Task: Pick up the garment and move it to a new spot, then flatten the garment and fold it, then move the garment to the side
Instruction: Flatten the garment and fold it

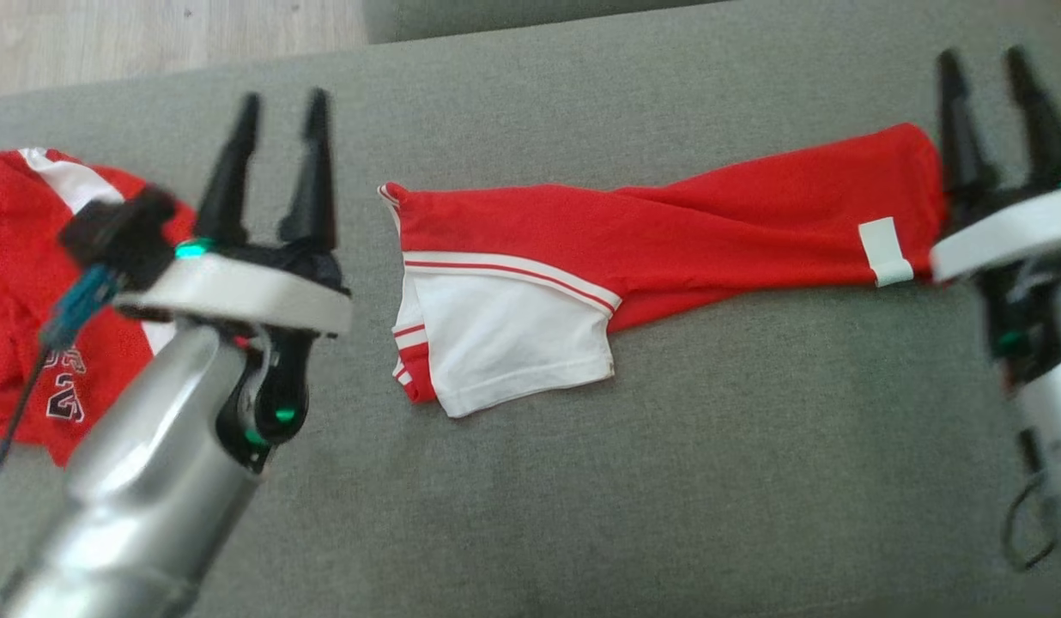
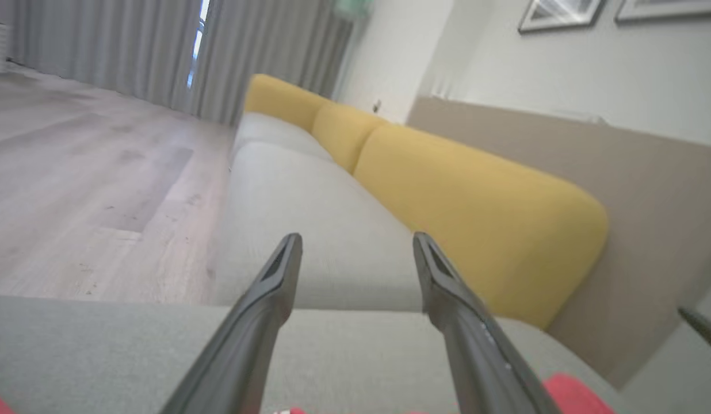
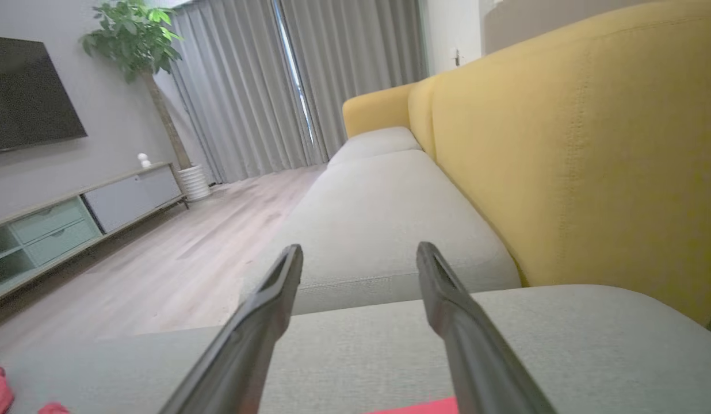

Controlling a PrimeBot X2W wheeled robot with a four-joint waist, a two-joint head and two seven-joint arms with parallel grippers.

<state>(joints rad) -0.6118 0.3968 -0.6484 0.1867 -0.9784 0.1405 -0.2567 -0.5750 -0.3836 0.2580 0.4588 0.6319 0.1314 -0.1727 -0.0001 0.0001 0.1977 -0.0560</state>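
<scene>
A red jersey (image 1: pixel 24 283) lies rumpled at the far left of the seat (image 1: pixel 711 446), partly behind the left arm. Just right of it hangs the left gripper (image 1: pixel 284 99), its jaws spread with nothing between them. The garment (image 1: pixel 668 223), red with a white sleeve (image 1: pixel 505 335), lies mid-seat as a long band running left to right, seemingly doubled lengthwise. Its right end, by a white tag (image 1: pixel 882 249), meets the right gripper (image 1: pixel 983 56), whose jaws are likewise spread and empty; whether they touch the cloth cannot be told. The garment looks light, soft and limp, perhaps a little slick. Lifted by one point it would likely sag and fall out of its fold, so pinching through all layers at both short ends, one per gripper, seems the safest hold. The near half of the seat is bare and gives the most room. The jersey crowds the left, the floor (image 1: pixel 153 34) shows beyond the far left edge, and in the right wrist view a yellow back (image 3: pixel 562 144) walls off the right.
</scene>
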